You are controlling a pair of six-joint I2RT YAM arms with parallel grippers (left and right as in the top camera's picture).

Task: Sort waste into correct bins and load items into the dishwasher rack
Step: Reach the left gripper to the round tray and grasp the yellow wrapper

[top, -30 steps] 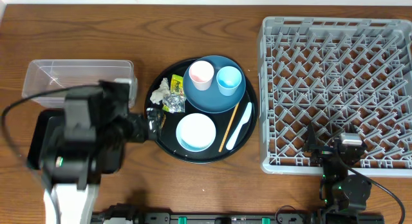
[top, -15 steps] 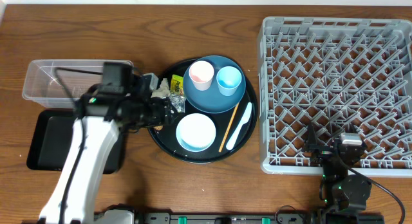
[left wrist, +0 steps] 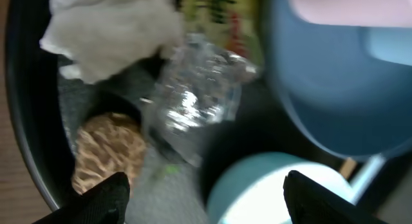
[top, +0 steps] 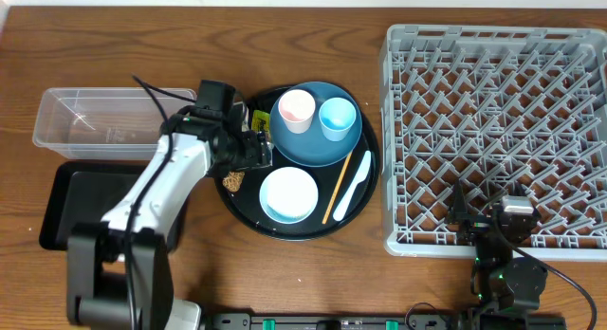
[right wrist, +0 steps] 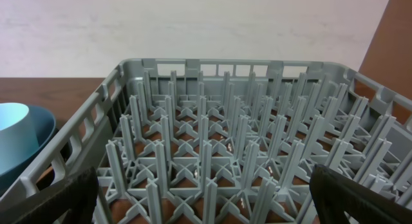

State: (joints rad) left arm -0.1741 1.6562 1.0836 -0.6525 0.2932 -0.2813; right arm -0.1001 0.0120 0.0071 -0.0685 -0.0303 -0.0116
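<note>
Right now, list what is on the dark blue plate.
A pink cup and a light blue cup stand on the dark blue plate. The plate surface around them is bare.

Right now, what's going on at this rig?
The left gripper hovers open over the waste pile on the round black tray. It points at the crumpled foil ball, which has the white paper and brown food lump beside it. Nothing is gripped. The plate, pink cup, light blue cup, bowl, chopstick and spoon sit on that tray. The dishwasher rack holds nothing. The right gripper sits open at the rack's near edge.
</note>
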